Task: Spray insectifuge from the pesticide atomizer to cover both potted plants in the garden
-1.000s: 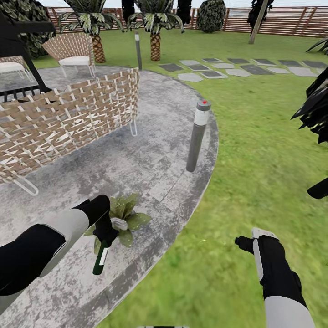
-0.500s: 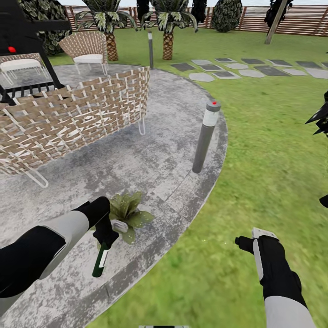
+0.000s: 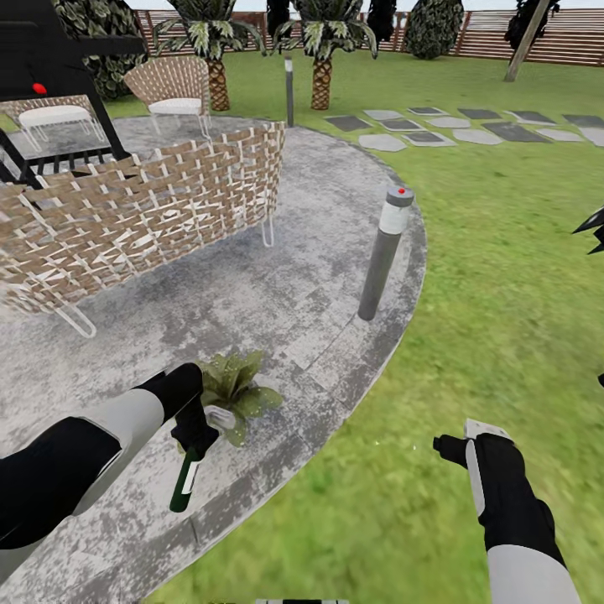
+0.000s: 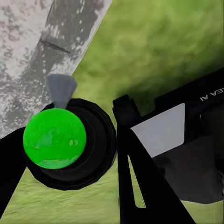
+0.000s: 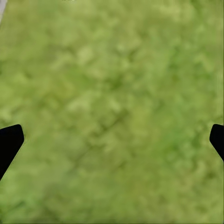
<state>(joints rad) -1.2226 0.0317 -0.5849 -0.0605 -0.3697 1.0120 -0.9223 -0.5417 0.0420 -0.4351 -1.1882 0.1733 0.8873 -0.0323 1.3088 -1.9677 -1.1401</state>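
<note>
The left tool (image 3: 195, 429) is closed around the neck of the small dark green bottle with a white label and pale grey spray head (image 3: 186, 478). The bottle hangs down below the tool, tilted, over the round grey stone patio (image 3: 277, 294). The spray head sits just beside the little plant with pointed green leaves (image 3: 232, 387), which stands on the patio near its edge.

The left wrist view shows the round bright green top of the bottle's spray head, with a black tool finger (image 4: 140, 186) next to it.

The right tool (image 3: 457, 440) is held over the green grass (image 3: 503, 277). In the right wrist view its two black fingertips (image 5: 8, 142) are wide apart, with nothing between them.

A tall grey post lamp with a red dot (image 3: 382, 252) stands at the patio edge, well apart from the plant.
</note>
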